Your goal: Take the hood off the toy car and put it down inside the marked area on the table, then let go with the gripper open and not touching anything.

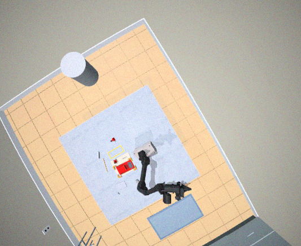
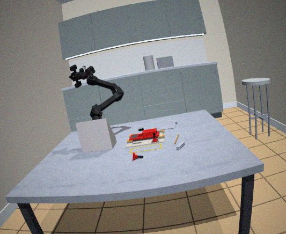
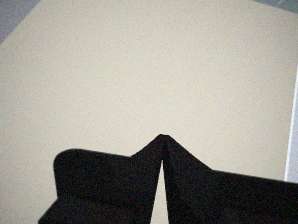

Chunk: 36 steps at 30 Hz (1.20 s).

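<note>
The middle of the table carries the toy car (image 2: 145,134), far below and well away from the raised tool (image 3: 162,137), which is closed on nothing. Its red hood (image 1: 123,168) is not yet removed, with the yellow marked area (image 2: 145,148) just beside the car. Before descent, the tool should be opened and squared over the hood's edges.

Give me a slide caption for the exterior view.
Arm raised behind the table, gripper shut, far from the red toy car beside the yellow-outlined area.

Red toy car (image 2: 145,134); yellow-outlined marked area (image 2: 146,148); grey table (image 2: 207,158); black arm (image 2: 108,92).
</note>
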Motion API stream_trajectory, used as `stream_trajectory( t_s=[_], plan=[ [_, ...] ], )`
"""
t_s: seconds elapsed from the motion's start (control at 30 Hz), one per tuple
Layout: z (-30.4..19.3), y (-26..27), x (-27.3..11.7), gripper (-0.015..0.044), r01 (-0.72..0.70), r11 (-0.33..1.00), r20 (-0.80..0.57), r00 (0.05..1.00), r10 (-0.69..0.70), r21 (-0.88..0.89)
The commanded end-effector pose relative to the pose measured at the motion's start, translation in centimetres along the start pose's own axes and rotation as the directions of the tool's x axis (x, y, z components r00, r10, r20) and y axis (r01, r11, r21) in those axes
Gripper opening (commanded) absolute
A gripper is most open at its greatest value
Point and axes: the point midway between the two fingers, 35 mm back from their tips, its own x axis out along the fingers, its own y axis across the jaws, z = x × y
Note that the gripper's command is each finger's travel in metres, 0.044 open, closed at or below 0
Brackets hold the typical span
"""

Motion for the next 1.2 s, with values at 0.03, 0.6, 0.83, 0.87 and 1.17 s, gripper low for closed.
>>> stream_trajectory(
  t_s=[0.03, 0.6, 0.83, 0.87, 1.17],
  plan=[
    [-0.6, 0.6, -0.1, 0.0053, -0.023, 1.0, -0.022, 0.999, 0.023, -0.005],
    [-13.3, 15.6, -10.3, 0.044, -0.636, 0.771, -0.491, 0.661, 0.567, 0.034],
    [-16.7, 20.3, -19.0, 0.044, -0.829, 0.54, -0.609, 0.354, 0.71, 0.147],
    [-17.1, 20.7, -20.4, 0.044, -0.849, 0.502, -0.62, 0.306, 0.722, 0.166],
    [-18.8, 22.5, -33.6, 0.044, -0.919, 0.168, -0.672, -0.128, 0.729, 0.357]
  ],
)
